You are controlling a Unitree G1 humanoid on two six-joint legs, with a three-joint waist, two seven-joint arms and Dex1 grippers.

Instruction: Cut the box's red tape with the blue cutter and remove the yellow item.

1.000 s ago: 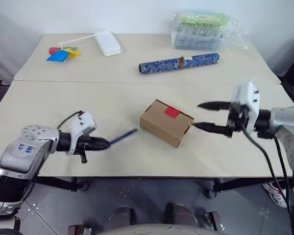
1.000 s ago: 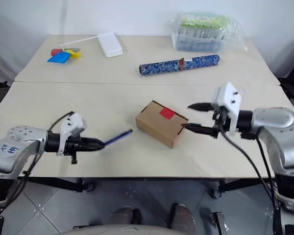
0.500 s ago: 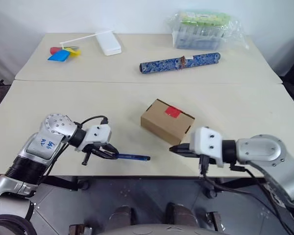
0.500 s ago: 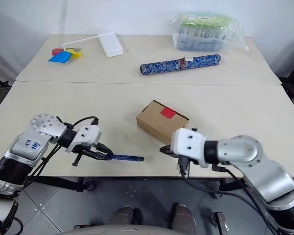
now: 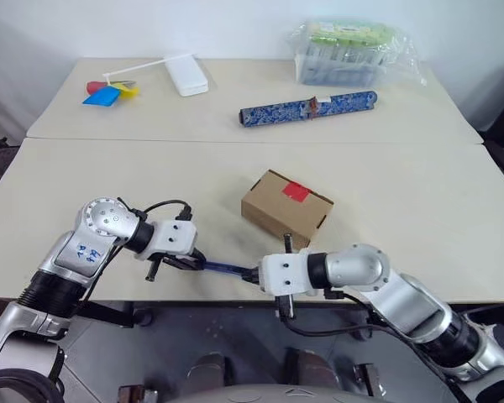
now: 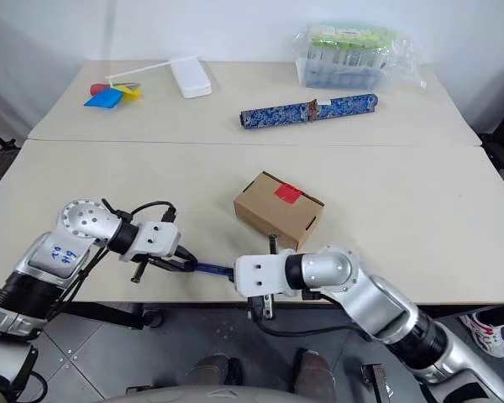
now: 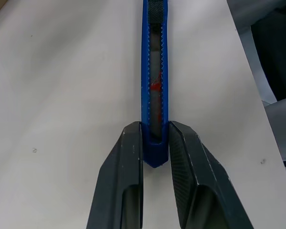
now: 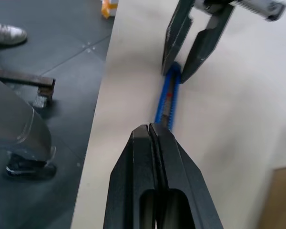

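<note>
Lower centre of the head views: blue cutter (image 5: pixel 228 269) pinched at its butt by the left gripper (image 5: pixel 187 261), jaws clamped on it; right gripper (image 8: pixel 155 131) just at the cutter's far end, jaws pressed together on nothing visible. Probably the blade-extending step (slider likely to be pushed next, a fine nudge along the handle). Farther up, at centre: box (image 5: pixel 286 210) still closed, red tape (image 5: pixel 296 191) uncut on top. Yellow item unseen, presumably inside.
</note>
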